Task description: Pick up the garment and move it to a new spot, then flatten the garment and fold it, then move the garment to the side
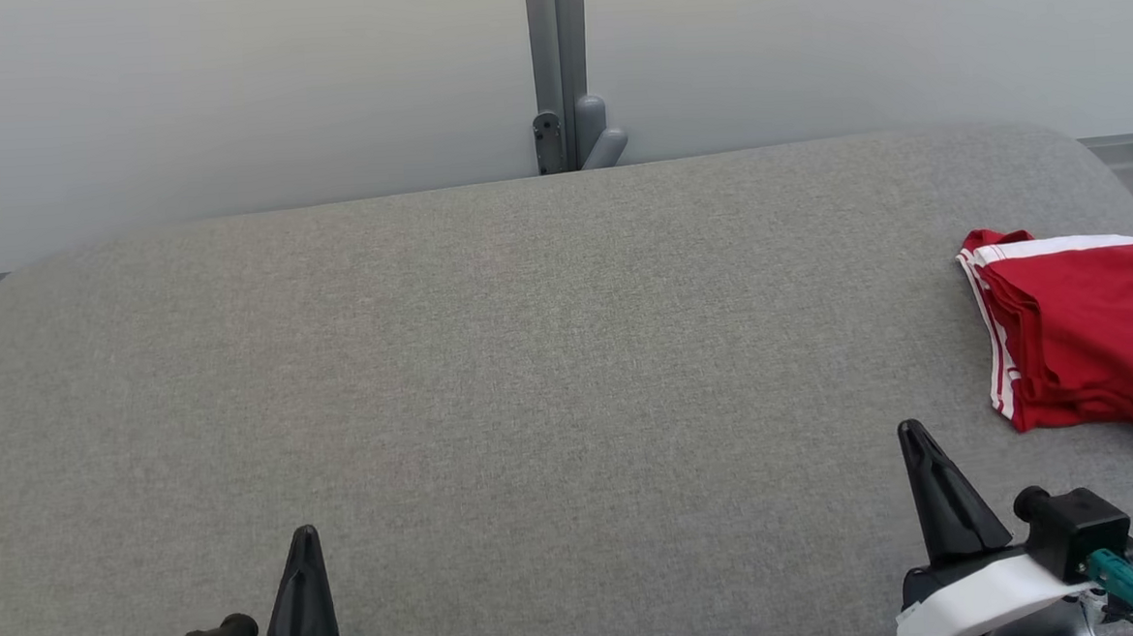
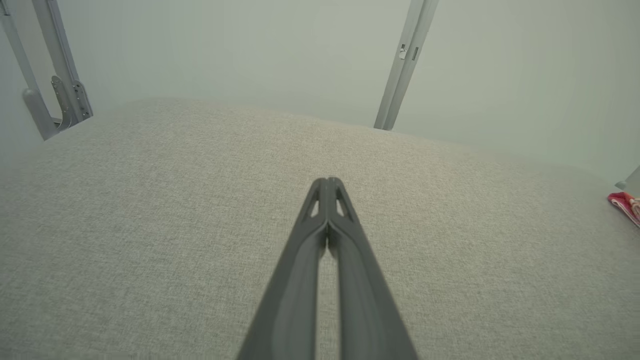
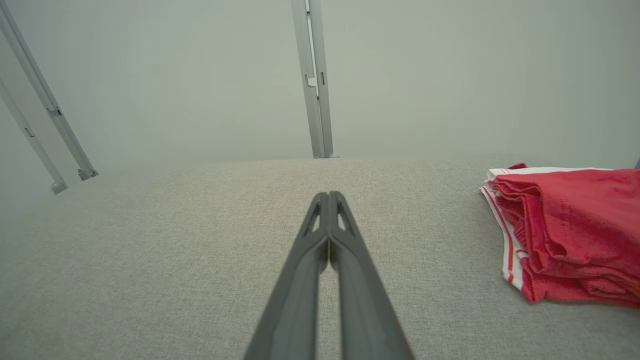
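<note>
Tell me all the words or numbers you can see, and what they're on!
There are none to read.
The red garment has white stripes but no letters showing.
The grey fabric surface, the metal post, the left claw and the right claw carry no visible writing.

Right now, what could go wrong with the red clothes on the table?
1. The red garment lies far to the right on the table, running out of the head view, so a nudge might slide it off the side.
2. Its folded layers look loose and bunched. The shut right gripper, the nearer one, could undo them if it swings that way.
</note>
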